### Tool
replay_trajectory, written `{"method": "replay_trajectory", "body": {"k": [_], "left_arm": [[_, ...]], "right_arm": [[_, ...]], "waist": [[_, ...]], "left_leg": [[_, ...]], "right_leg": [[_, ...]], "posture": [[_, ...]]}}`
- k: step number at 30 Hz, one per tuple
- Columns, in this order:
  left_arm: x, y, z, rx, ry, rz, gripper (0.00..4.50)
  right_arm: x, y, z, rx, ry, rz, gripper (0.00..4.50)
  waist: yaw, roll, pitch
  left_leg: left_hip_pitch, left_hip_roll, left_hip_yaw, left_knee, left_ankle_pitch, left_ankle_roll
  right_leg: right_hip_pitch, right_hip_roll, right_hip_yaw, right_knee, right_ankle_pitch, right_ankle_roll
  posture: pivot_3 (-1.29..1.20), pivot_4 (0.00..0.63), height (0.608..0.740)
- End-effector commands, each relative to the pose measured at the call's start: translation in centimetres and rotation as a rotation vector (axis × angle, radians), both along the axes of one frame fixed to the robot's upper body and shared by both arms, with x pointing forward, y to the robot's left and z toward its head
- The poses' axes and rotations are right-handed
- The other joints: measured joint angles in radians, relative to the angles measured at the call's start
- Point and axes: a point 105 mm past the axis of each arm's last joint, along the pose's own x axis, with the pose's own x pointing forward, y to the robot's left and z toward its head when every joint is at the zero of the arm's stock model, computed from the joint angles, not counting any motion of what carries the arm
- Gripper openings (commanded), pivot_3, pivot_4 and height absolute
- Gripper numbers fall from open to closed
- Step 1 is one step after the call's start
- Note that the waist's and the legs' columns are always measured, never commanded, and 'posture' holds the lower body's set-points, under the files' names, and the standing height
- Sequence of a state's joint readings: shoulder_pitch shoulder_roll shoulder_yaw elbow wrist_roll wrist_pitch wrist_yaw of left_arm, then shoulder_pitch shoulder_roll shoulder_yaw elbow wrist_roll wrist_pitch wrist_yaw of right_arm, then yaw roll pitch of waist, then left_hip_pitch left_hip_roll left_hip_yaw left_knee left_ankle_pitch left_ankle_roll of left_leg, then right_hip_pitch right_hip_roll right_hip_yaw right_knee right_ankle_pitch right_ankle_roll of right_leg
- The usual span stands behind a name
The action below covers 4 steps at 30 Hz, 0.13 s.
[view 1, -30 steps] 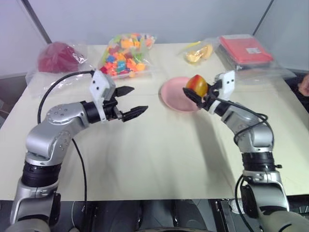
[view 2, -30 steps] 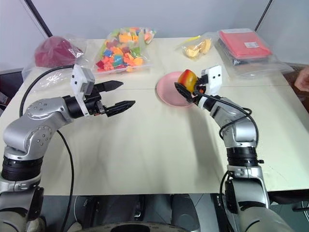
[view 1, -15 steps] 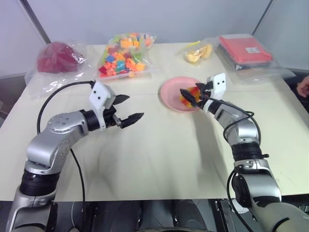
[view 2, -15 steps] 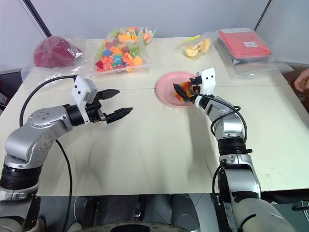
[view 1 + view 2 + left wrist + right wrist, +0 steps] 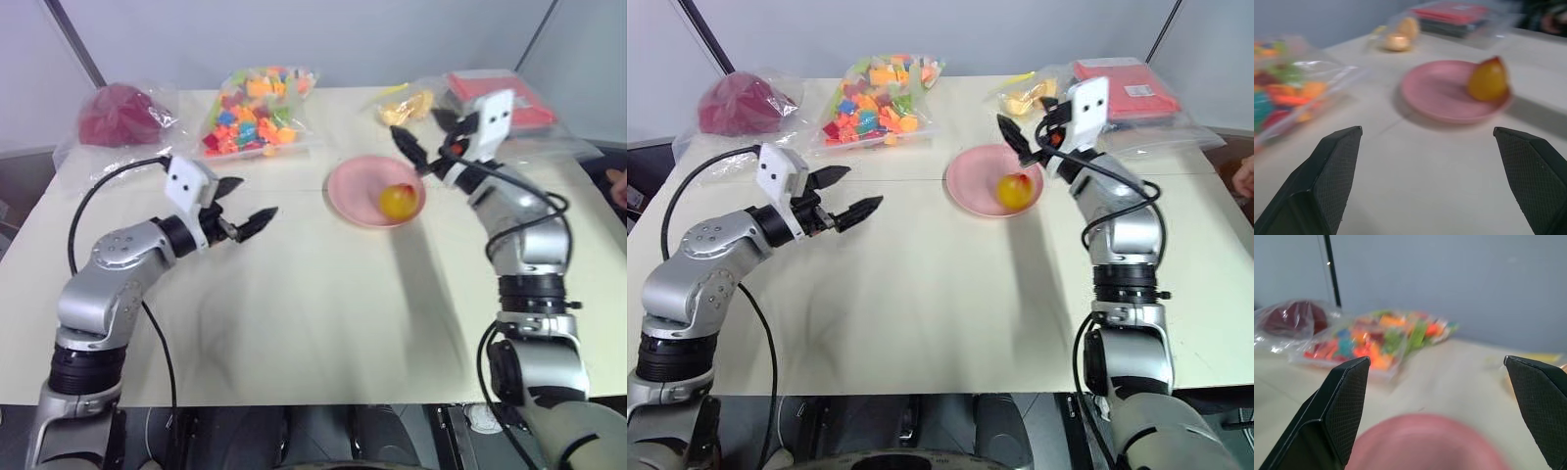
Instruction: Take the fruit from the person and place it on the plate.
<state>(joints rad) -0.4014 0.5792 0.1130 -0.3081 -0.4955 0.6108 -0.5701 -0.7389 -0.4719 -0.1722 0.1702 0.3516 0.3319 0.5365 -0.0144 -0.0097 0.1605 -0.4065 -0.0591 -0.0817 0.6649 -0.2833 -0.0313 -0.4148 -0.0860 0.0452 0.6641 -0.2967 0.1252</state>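
The yellow-orange fruit (image 5: 397,200) with a red blush lies free on the right half of the pink plate (image 5: 348,191), right of the table's middle. My right gripper (image 5: 419,137) hangs open and empty above the plate's far right rim, clear of the fruit. Its wrist view looks over the plate (image 5: 1425,440) between its spread fingers. My left gripper (image 5: 257,196) is open and empty over bare table to the left of the plate; its wrist view looks toward the fruit (image 5: 1488,81). A bit of the person's hand (image 5: 1244,176) shows at the right edge.
Along the far edge lie a bag of colourful blocks (image 5: 253,108), a dark red bundle in clear plastic (image 5: 118,116), a bag of pale yellow-orange pieces (image 5: 407,106) and a red packet (image 5: 1127,83). A seam crosses the table top.
My right gripper lowered the fruit onto the plate, let go of it, opened and rose toward the far right. My left gripper drew back a little to the left.
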Motion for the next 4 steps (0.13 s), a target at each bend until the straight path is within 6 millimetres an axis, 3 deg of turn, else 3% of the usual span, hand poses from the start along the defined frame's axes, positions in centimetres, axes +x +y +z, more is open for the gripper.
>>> {"method": "replay_trajectory", "body": {"k": [1,4], "left_arm": [[0.3,1.6,1.8,-0.048,-0.092,0.093,4.5],[0.2,2.2,1.7,-0.064,-0.099,0.129,4.5]], "right_arm": [[-1.6,-1.8,0.4,-0.03,-0.018,-0.036,4.47],[-2.6,-4.2,-0.9,-0.068,0.017,-0.116,4.47]], "waist": [[0.001,0.0,0.0],[0.002,0.0,0.0]], "left_leg": [[0.0,0.0,0.0,0.0,0.0,0.0],[-0.001,0.0,0.0,0.0,0.0,0.0]], "right_leg": [[0.0,0.0,0.0,0.0,0.0,0.0],[0.0,-0.001,0.0,0.0,0.0,0.0]], "posture": [[0.0,0.15,0.74],[0.0,0.15,0.74]]}}
